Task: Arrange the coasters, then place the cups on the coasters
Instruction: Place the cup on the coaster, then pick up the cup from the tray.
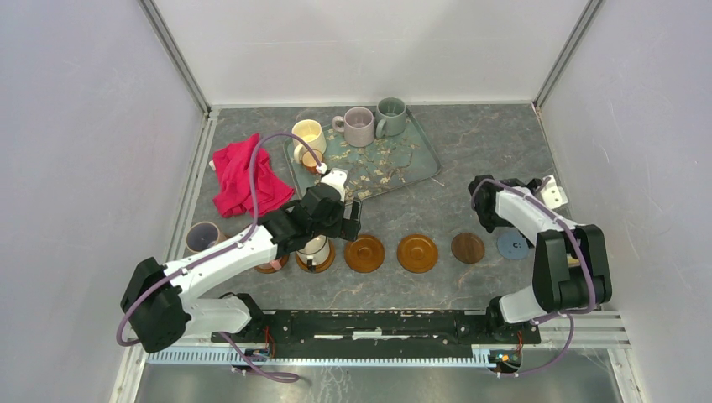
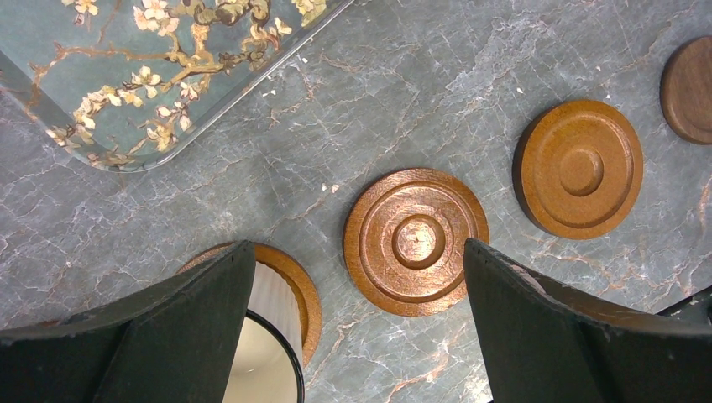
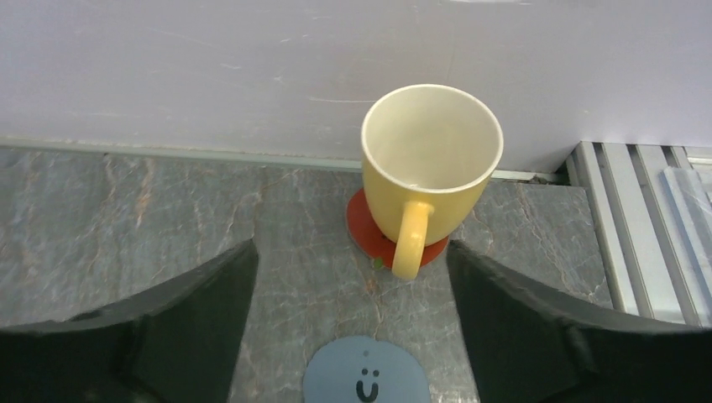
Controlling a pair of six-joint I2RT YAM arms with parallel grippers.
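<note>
Grey marble table [image 1: 479, 168], both jaws wide, empty — yellow cup [image 3: 430, 168] sits on its red coaster [image 3: 357, 227] at the right edge, dead ahead of right gripper [image 3: 351, 245]; tray cups [image 1: 359, 126], far edge, lie nearer left gripper [image 2: 357, 248].

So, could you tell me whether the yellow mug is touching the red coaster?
Touching. The right wrist view shows the yellow mug standing upright on the red coaster, its rim showing around the mug's base.
</note>
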